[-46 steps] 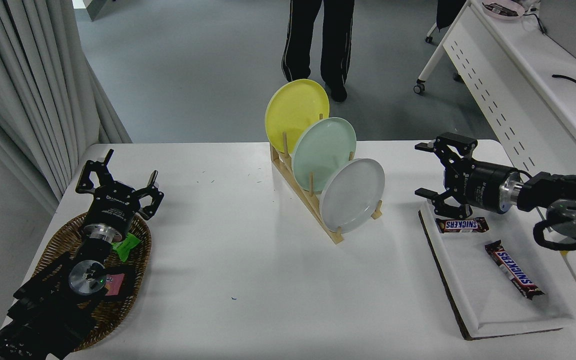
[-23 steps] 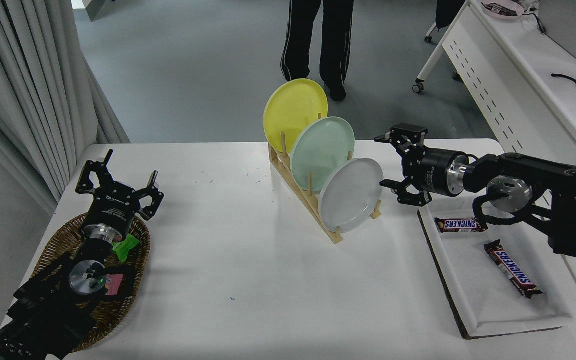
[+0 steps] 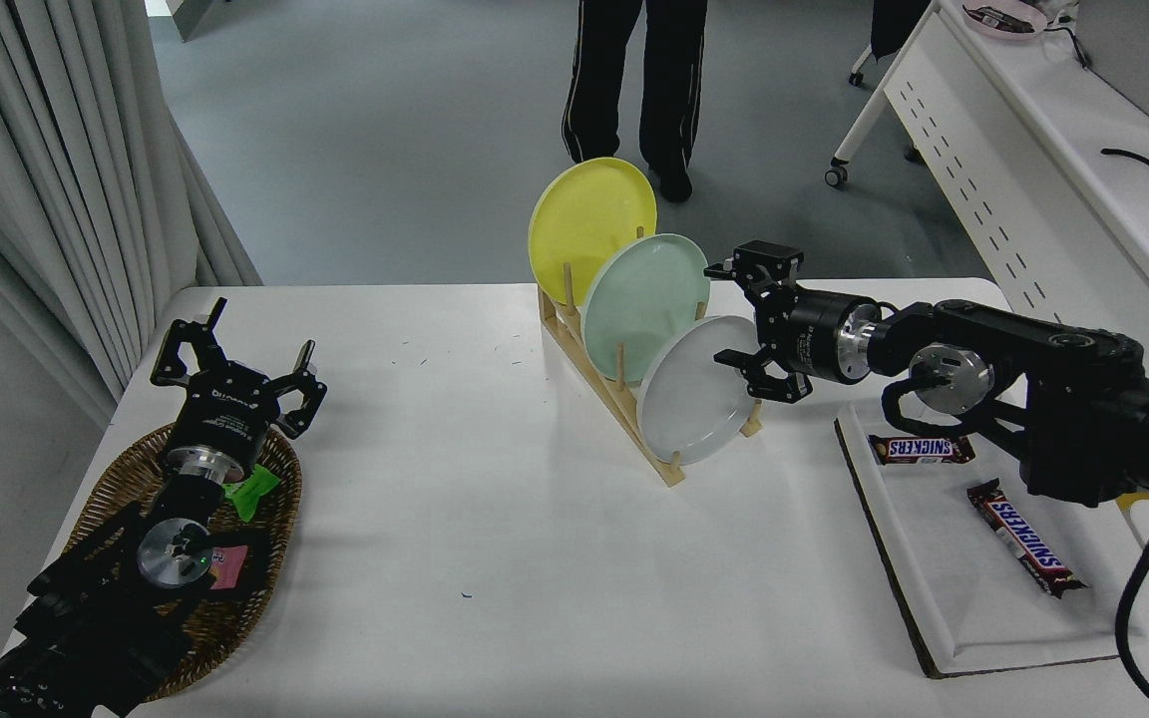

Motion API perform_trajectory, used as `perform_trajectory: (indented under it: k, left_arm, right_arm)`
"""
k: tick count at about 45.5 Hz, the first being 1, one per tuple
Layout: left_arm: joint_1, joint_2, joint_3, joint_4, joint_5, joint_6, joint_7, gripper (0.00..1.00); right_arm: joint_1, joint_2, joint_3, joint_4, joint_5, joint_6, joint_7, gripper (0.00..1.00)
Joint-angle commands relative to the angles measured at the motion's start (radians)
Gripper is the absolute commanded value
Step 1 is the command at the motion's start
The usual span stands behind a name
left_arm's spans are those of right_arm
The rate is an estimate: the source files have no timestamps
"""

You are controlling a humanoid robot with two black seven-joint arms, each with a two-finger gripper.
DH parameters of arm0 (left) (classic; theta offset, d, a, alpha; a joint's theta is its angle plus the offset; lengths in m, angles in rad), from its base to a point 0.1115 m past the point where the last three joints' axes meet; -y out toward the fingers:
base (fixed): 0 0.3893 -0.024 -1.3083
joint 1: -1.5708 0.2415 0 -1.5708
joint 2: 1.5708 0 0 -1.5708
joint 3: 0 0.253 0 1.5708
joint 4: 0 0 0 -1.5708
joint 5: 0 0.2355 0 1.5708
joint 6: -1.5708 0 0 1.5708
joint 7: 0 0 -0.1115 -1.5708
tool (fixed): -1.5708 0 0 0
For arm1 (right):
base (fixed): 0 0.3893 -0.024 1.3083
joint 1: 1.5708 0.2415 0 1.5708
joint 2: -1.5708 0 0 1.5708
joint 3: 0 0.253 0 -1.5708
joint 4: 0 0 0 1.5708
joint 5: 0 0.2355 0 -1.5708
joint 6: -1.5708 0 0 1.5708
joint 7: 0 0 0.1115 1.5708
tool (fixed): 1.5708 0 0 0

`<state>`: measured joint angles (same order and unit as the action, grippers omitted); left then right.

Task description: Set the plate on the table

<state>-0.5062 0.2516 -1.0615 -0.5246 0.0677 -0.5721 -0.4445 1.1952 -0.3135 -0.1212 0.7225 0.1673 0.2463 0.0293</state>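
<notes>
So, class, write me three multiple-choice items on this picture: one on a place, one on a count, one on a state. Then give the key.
1. Where does the pale grey-white plate stand?
A. nearest slot of the wooden rack
B. flat on the table
C. in the wicker basket

2. How many plates are in the rack?
A. two
B. three
C. four

3. How is the right gripper?
A. shut on the plate
B. open at the plate's right rim
C. parked over the basket

Key: 1 A, it leans upright in front of the mint green plate. 2 B, yellow plate, green, grey-white. 3 B, fingers spread, nothing clamped.
</notes>
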Motion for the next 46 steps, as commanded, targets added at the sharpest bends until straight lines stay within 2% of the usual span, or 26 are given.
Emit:
perform_trajectory:
  k: [1,17,32,34,39,42,46]
  left_arm:
    - [0.0,0.0,0.0,0.0,0.0,0.0,0.0,1.0]
    - [0.0,0.0,0.0,0.0,0.0,0.0,0.0,1.0]
    - [0.0,0.0,0.0,0.0,0.0,0.0,0.0,1.0]
    - [0.0,0.0,0.0,0.0,0.0,0.0,0.0,1.0]
    - [0.0,0.0,0.0,0.0,0.0,0.0,0.0,1.0]
    - [0.0,0.0,0.0,0.0,0.0,0.0,0.0,1.0]
    - [0.0,0.0,0.0,0.0,0.001,0.0,0.0,1.0]
  right_arm:
    - [-0.008,0.059,0.002,-0.107,0.0,0.024,-0.002,0.99]
    - [-0.012,0.083,0.003,-0.118,0.003,0.042,-0.065,0.92]
    - [-0.011,0.082,0.028,-0.115,0.009,0.064,-0.071,0.65]
    - [-0.011,0.08,0.037,-0.115,0.009,0.065,-0.072,0.57]
    - [-0.009,0.079,0.043,-0.115,0.009,0.065,-0.08,0.54]
    - [-0.009,0.079,0.043,-0.118,0.009,0.065,-0.083,0.44]
    - [-0.008,0.077,0.043,-0.118,0.009,0.064,-0.1,0.43]
